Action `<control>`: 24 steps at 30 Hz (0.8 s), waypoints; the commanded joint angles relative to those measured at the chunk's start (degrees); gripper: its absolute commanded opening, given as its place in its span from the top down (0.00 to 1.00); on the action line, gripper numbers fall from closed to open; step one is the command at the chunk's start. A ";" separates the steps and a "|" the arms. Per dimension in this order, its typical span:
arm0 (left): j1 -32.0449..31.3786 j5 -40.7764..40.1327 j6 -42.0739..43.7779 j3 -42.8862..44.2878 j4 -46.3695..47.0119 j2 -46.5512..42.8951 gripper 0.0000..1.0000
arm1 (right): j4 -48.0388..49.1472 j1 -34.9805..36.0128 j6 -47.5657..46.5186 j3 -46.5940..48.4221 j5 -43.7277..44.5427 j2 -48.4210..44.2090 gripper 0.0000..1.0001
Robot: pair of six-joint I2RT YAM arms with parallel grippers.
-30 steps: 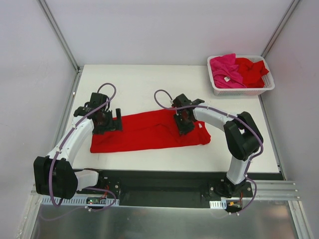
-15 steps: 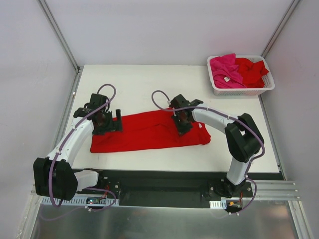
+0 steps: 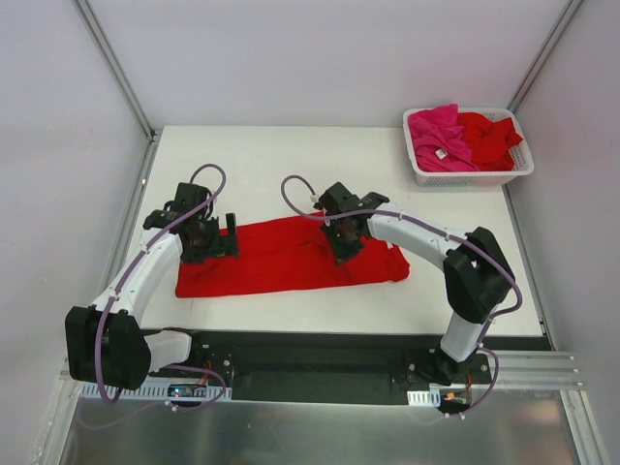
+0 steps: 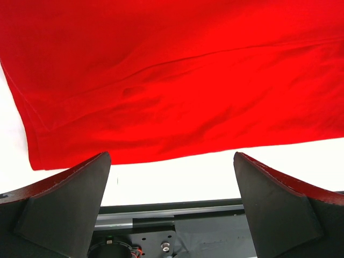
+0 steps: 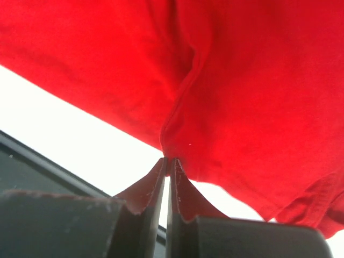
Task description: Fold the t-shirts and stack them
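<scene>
One red shirt lies on the table; the basket holds one pink shirt and another red shirt. The left gripper is spread wide, and the right gripper pinches the spread shirt's fold.

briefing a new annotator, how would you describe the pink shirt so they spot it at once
Find the white table, then the white basket at its far right corner. The pink shirt lies in the basket's left half, beside a red shirt; it alone is magenta and shows a small white label.
</scene>
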 commanded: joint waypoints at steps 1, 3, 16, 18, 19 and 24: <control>0.25 0.33 -0.12 -0.41 -0.08 -0.08 0.01 | -2.36 2.00 1.94 1.76 -2.00 -2.18 0.93; 0.25 0.15 -0.03 -0.50 -0.16 0.09 0.01 | -2.45 3.14 2.12 1.76 -2.44 -2.00 0.93; 0.25 -0.20 0.06 -1.03 -0.08 -0.35 0.01 | -3.85 7.98 1.77 2.72 -3.68 0.02 0.70; 0.25 -0.20 0.06 -1.03 -0.16 -0.44 0.01 | -4.11 8.07 1.68 2.98 -2.28 -0.24 0.62; 0.25 -0.20 0.06 -1.12 -0.08 -0.52 0.01 | -4.20 8.07 1.59 3.16 -1.49 -0.68 0.59; 0.25 0.24 -0.03 -1.03 -0.08 -0.79 0.01 | -5.78 6.40 0.97 4.92 3.00 -1.56 0.55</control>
